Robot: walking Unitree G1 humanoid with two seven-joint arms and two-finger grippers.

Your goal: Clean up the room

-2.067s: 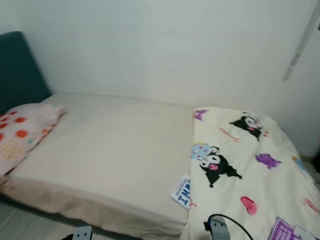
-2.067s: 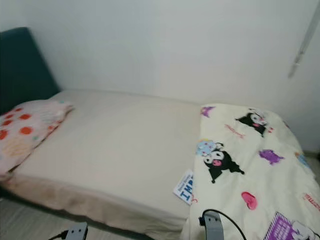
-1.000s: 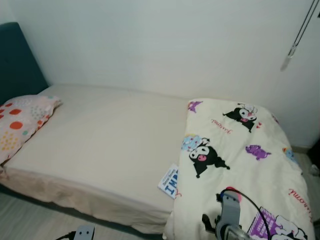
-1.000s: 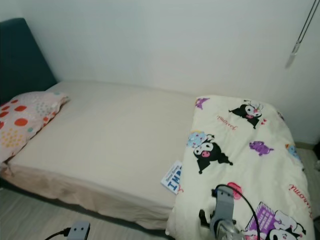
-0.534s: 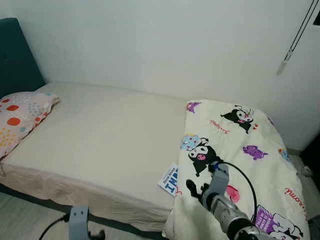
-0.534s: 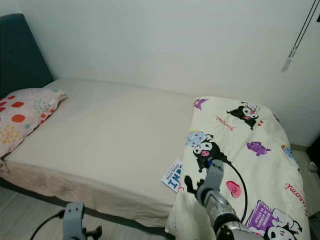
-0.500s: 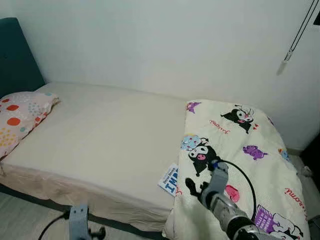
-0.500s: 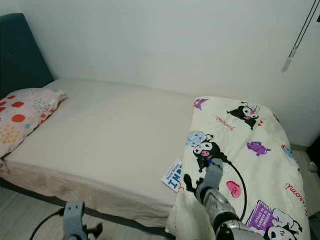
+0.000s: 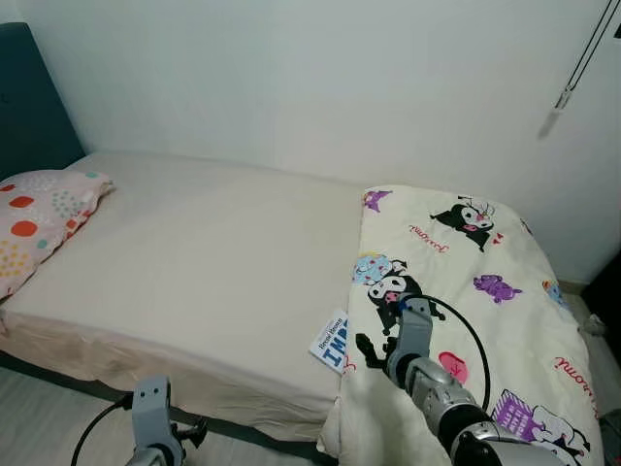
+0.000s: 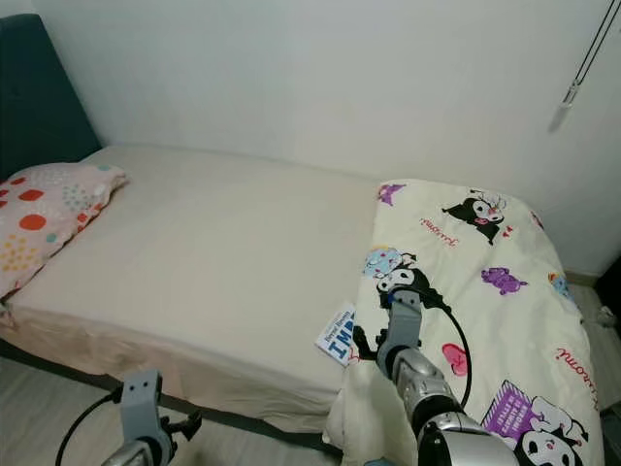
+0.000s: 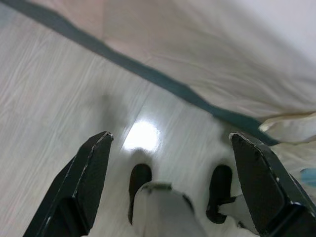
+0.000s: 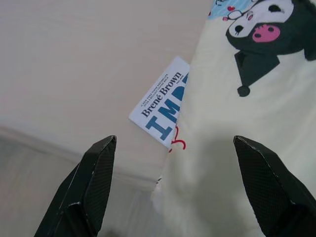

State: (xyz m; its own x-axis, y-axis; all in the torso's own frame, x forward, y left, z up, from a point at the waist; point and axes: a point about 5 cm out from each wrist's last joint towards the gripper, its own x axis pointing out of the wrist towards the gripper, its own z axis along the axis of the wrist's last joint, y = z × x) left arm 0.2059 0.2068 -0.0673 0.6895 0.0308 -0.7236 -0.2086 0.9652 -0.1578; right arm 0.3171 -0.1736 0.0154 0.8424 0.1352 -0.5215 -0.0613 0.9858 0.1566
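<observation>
The book (image 12: 160,109) lies flat near the front edge of the bed (image 9: 194,262), half tucked under the cartoon blanket (image 9: 466,291), long axis running diagonally toward the bed's front edge. Right gripper (image 12: 173,190) hovers over it with fingers spread wide; left gripper (image 11: 168,187) hangs spread apart above the floor (image 11: 44,89)

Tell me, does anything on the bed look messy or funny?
Yes. A book lies on the sheet, half tucked under the edge of the cartoon quilt, which covers just one end of the bed.
</observation>
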